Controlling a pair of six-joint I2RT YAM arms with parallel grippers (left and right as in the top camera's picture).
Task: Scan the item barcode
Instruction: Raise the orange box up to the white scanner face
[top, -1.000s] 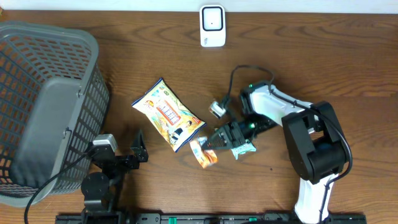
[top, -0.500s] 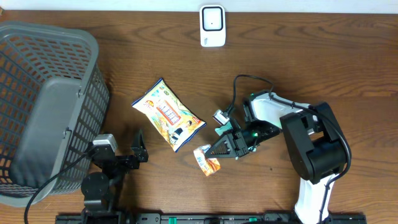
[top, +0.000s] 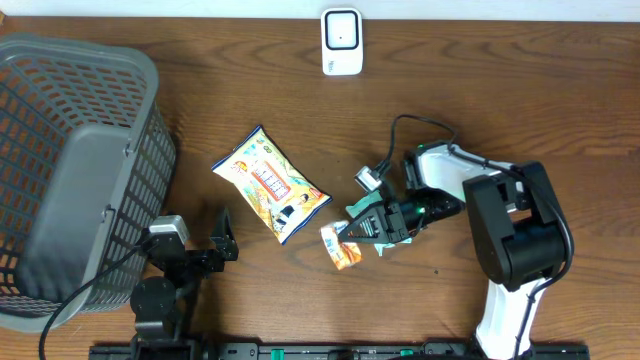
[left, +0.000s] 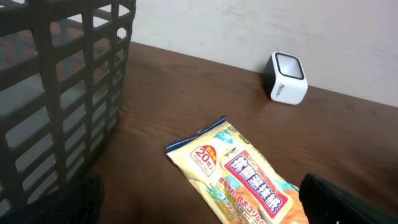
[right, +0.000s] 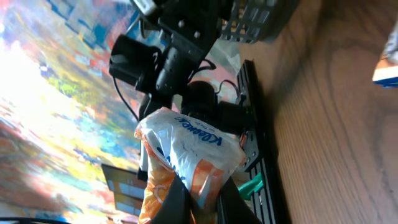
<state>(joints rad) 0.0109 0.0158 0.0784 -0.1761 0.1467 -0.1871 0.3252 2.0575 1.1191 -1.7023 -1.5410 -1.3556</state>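
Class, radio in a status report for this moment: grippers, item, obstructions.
Left gripper open, empty. Right gripper shut on Kleenex pack. Snack bag lies apart, left of it. Barcode scanner at far edge.

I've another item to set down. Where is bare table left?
Bare wood lies right of the scanner along the far edge, and between the basket and scanner. Crowded: mid-table, where the snack bag, the tissue pack and the right arm are close together.
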